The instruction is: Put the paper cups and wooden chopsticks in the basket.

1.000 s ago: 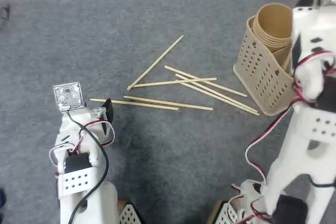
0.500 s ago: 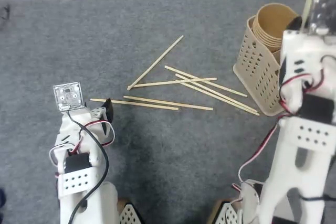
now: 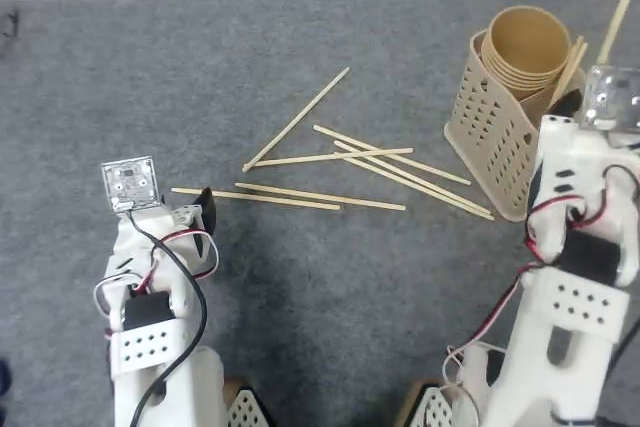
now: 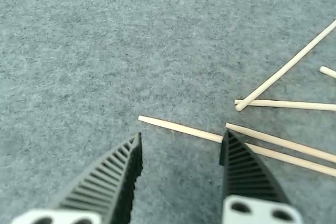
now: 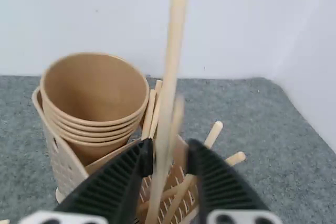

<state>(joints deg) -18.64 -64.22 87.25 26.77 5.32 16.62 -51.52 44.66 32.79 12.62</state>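
Inside the right pincer, a chopstick stands over the basket.

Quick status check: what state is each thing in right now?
Cups: stacked, in the basket.
Basket: standing, partly filled.
Loose chopsticks: lying flat, outside the basket.
Held chopstick: upright over the basket, in the right gripper.
Left gripper: open, empty.
Right gripper: opening to release the held chopstick.
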